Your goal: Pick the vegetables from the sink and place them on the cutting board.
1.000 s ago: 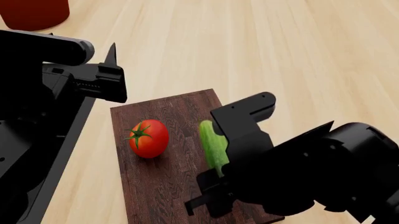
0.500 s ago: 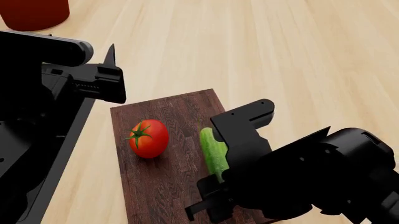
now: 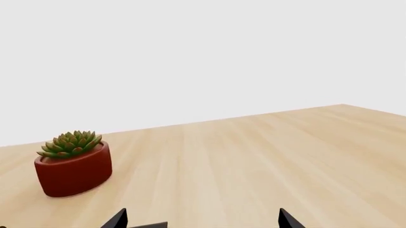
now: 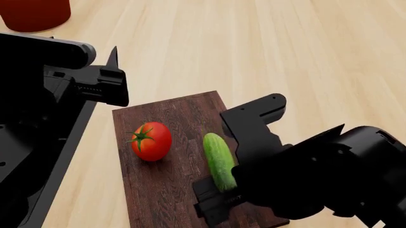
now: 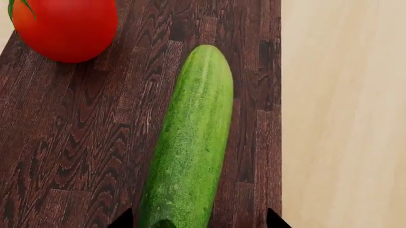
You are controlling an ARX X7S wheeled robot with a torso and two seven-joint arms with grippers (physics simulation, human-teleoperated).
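The red tomato (image 4: 151, 141) and the green cucumber (image 4: 219, 160) both lie on the dark wooden cutting board (image 4: 171, 111), side by side and apart. In the right wrist view the cucumber (image 5: 190, 142) runs lengthwise down the board (image 5: 63, 156), with the tomato (image 5: 63, 28) off to one side. My right gripper (image 5: 197, 221) is open, its tips spread on either side of the cucumber's near end (image 4: 219, 192). My left gripper (image 4: 113, 61) hangs open above the sink's far right corner, with nothing between its tips (image 3: 201, 221). The sink (image 4: 60, 166) shows only as a black rim beside the board, mostly hidden by my left arm.
A red pot (image 3: 73, 168) holding a green succulent stands on the light wooden counter (image 3: 254, 156) ahead of the left gripper, and shows at the head view's far corner (image 4: 32, 14). The board's long right edge (image 5: 279, 118) meets the bare counter (image 4: 304, 57).
The right gripper has shifted slightly right and back, uncovering more of the cucumber, which rests on the board. The left arm and the tomato have not moved.
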